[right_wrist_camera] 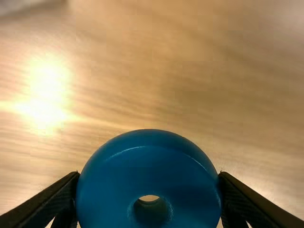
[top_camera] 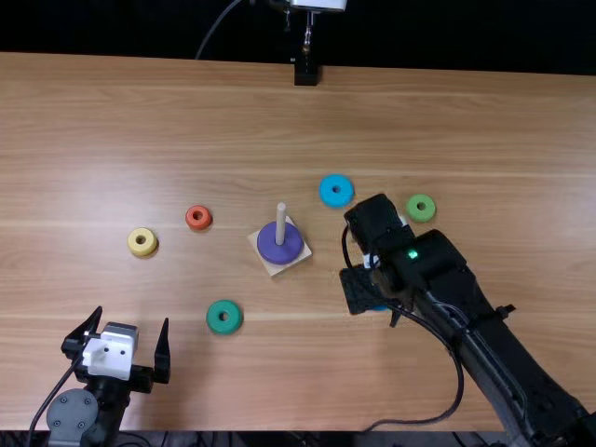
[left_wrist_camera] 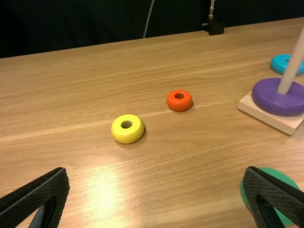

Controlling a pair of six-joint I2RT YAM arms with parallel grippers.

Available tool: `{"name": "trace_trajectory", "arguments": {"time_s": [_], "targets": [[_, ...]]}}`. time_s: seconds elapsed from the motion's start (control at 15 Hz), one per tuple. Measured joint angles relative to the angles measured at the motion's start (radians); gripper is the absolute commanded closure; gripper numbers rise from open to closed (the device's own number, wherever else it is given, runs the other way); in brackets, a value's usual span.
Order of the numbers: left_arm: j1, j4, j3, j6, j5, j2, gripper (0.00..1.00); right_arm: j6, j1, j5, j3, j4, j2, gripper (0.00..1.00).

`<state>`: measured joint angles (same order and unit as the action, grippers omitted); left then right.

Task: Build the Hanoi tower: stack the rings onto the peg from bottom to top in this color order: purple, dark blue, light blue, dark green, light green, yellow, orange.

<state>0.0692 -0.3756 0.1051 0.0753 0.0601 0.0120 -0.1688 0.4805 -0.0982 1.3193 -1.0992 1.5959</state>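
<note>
The purple ring (top_camera: 279, 243) lies around the peg (top_camera: 281, 222) on its square wooden base (top_camera: 271, 267). My right gripper (top_camera: 361, 291) is right of the base, raised over the table. In the right wrist view my right gripper (right_wrist_camera: 149, 178) is shut on the dark blue ring (right_wrist_camera: 147, 171), gripping its opposite sides. My left gripper (top_camera: 132, 317) is at the lower left; in the left wrist view the left gripper (left_wrist_camera: 157, 171) stands open and holds nothing. Loose rings: light blue (top_camera: 336, 177), dark green (top_camera: 224, 318), light green (top_camera: 421, 208), yellow (top_camera: 142, 242), orange (top_camera: 198, 218).
The wooden table (top_camera: 140, 112) stretches under both arms. A black stand foot (top_camera: 306, 72) is at its far edge. The right arm's forearm and cable cross the lower right, and the dark green ring is between the left gripper and the peg base.
</note>
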Motion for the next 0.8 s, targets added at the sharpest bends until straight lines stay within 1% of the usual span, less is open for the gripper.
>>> {"name": "trace_trajectory", "arguments": {"time_s": [0.13,0.47,0.6,0.8], "targets": [[0.0,0.0,0.0,0.0,0.0,0.0,0.0,0.006,0.025,0.0,0.134,-0.046,0.013,1.0],[0.0,0.0,0.0,0.0,0.0,0.0,0.0,0.022,0.099,0.001,0.447,-0.175,0.199,1.0],[0.0,0.0,0.0,0.0,0.0,0.0,0.0,0.029,0.105,0.001,0.573,-0.203,0.264,1.0],[0.0,0.0,0.0,0.0,0.0,0.0,0.0,0.031,0.114,0.001,0.695,-0.236,0.319,1.0]]}}
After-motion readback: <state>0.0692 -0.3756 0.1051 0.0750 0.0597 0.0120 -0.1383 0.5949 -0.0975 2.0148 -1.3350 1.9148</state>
